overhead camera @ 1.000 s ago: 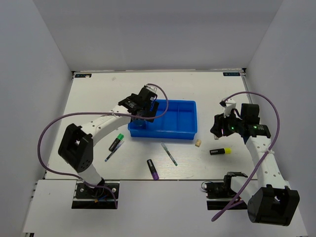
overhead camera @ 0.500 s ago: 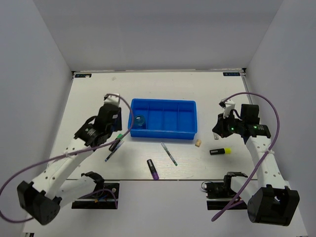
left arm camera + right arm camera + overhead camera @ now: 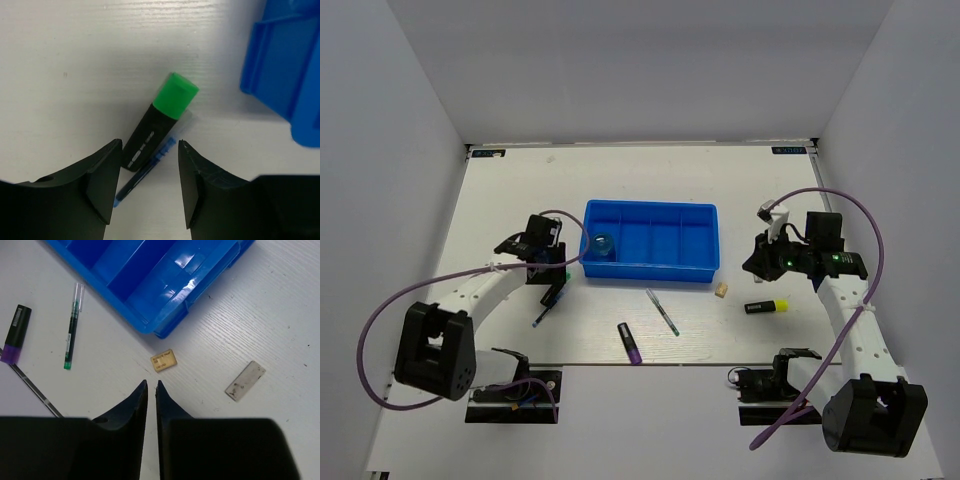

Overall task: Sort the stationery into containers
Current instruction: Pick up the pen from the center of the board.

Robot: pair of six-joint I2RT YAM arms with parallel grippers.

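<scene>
The left gripper [image 3: 149, 150] is part open, low over the table [image 3: 500, 200]. Its two fingers straddle the butt end of a green-capped black marker [image 3: 161, 114]; whether either finger touches it I cannot tell. The dark blue pen [image 3: 145, 172] lies alongside the marker, also between the fingers. The marker's cap points ahead of the gripper. Ahead and off to one side stands a corner of the blue tray [image 3: 285, 75], with a strip of bare table between its outer wall and the cap. From above, the bluish round piece [image 3: 603, 245] sits in the tray compartment nearest this gripper.

The right gripper [image 3: 151, 385] has its fingers pressed almost together, a thin slit between them, holding nothing. The beige eraser [image 3: 163, 360] lies flat just ahead of the tips, apart from the tray's corner beyond it. The white eraser [image 3: 245, 381] lies off to one side with bare table all round. On the other side lie the thin green pen [image 3: 72, 340] and purple-black marker [image 3: 15, 332], well apart from the gripper. The yellow-black highlighter [image 3: 767, 306] lies behind this gripper, toward the table's near edge.
</scene>
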